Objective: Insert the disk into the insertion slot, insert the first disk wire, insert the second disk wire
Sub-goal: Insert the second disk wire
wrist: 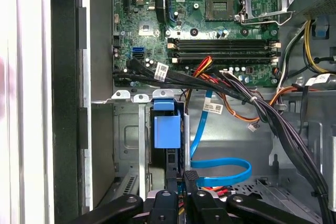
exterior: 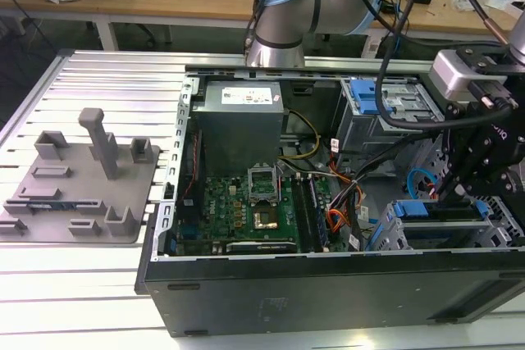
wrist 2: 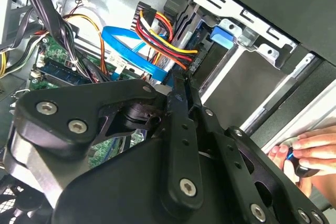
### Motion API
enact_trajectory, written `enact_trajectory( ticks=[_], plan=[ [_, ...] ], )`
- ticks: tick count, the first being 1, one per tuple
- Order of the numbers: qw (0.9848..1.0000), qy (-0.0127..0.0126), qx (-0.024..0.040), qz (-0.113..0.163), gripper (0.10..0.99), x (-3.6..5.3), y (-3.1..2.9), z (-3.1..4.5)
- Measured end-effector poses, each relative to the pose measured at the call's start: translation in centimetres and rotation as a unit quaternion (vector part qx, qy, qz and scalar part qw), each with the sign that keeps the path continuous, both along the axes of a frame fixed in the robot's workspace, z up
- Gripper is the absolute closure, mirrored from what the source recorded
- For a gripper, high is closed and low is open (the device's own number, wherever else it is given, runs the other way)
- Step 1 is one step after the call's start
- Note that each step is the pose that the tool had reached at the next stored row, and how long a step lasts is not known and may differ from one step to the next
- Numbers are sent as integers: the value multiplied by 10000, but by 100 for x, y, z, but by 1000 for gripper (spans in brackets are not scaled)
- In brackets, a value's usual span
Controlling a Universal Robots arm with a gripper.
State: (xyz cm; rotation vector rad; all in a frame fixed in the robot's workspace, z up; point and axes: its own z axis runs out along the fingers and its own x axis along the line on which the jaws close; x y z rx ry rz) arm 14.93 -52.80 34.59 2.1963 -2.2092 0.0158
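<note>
Now I have my gripper [wrist: 177,182] pinched nearly shut on a wire connector at lower centre, lined up behind the disk [wrist: 167,129] seated in the insertion slot [wrist: 126,145].

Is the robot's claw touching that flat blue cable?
Cannot tell. In the first wrist view the gripper overlaps one end of the blue cable, but neither contact nor a gap shows plainly.

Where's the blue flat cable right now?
In the first wrist view, the blue flat cable loops beside the blue carrier, just above the tool, below the motherboard.
</note>
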Motion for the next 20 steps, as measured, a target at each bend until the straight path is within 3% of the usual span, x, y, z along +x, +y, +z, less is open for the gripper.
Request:
enact_trajectory(
  ticks=[4, 6, 8, 12, 20],
  plan=[
    [10000, 37, -1, -1, 925, 7, -7, -3],
    [10000, 40, -3, -1, 925, 10, -8, -4],
    [10000, 40, -3, 0, 925, 10, -8, -5],
    [10000, 3, -3, 0, 925, 11, -8, -12],
    [10000, 3, -11, 11, 925, 10, -8, -26]
  ],
)
